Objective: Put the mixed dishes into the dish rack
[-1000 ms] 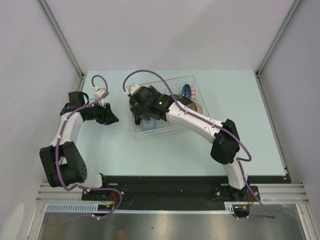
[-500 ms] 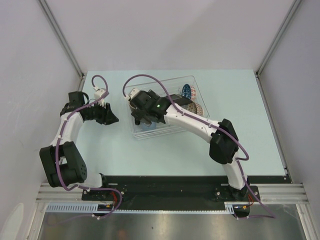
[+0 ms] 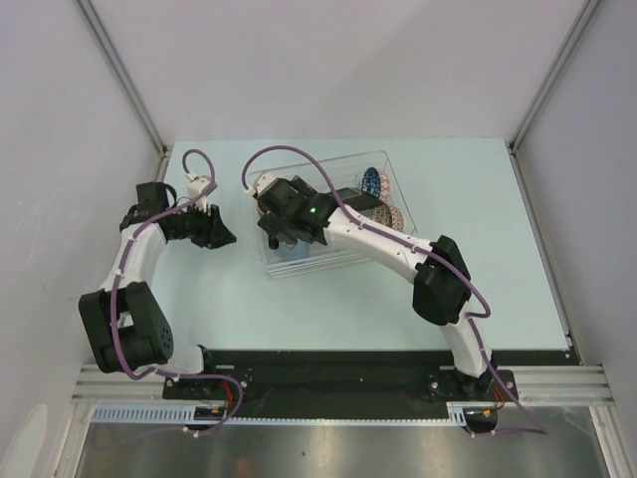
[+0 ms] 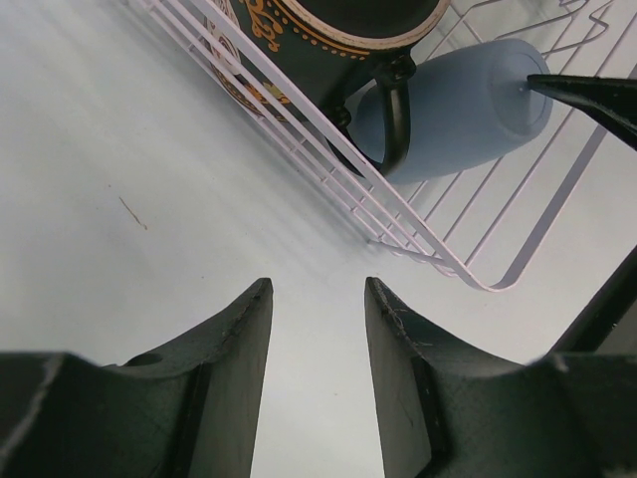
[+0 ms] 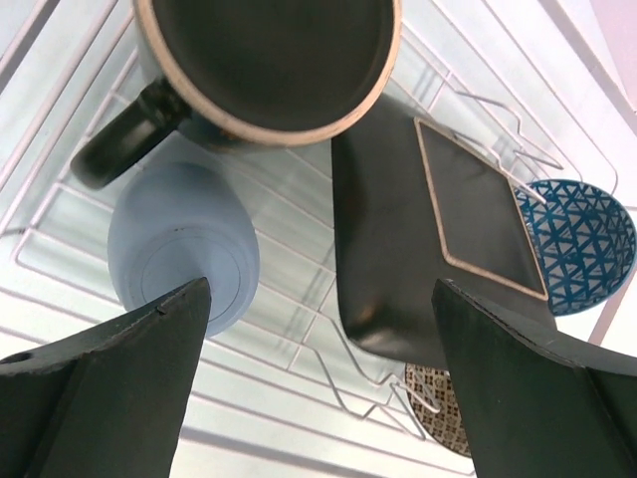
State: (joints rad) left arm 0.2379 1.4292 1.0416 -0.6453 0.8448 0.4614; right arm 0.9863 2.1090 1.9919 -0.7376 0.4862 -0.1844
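The small light-blue cup (image 5: 184,244) lies on its side in the dish rack (image 3: 333,261) beside the dark mug (image 5: 269,60), with the black square plate (image 5: 428,249), blue patterned bowl (image 5: 582,244) and seemingly a beige bowl (image 5: 438,393) farther along. The right fingers (image 5: 169,329) hang spread and empty above the cup. The left fingers (image 4: 234,349), parted and empty, hover over the worktop (image 4: 119,149) beside the rack.

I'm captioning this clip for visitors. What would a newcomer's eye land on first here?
The right fingers, open, hang over the white wire dish rack, which already holds a dark mug, a pale blue cup lying on its side by the mug's handle, a black square plate and a blue patterned bowl. The left fingers, open and empty, hover over the table just outside the rack.
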